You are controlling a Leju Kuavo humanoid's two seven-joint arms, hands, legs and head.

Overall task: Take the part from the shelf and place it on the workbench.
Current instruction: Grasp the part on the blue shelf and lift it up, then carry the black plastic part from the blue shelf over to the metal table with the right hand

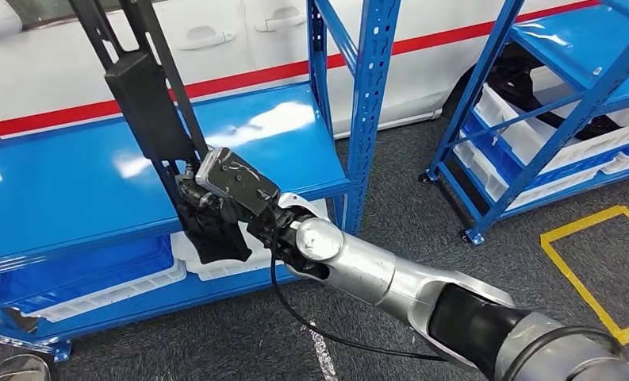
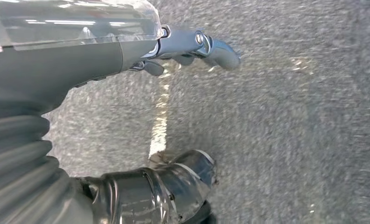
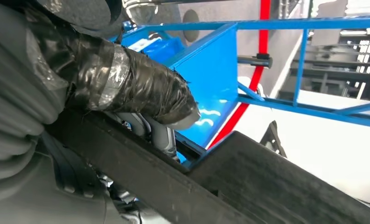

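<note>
One hand matters to you: the right hand [image 1: 224, 198] grips the long black part [image 1: 148, 103] near its low end, its length rising steeply above the shelf [image 1: 65, 190].

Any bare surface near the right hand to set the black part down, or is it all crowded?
The blue shelf top is bare on both sides of the black part held by the right hand, up to the blue post. The tier below is crowded with white bins.

- No text, label, brand or number can be read in any view.
- The only markings are plain coloured lines, carrying no wording.
</note>
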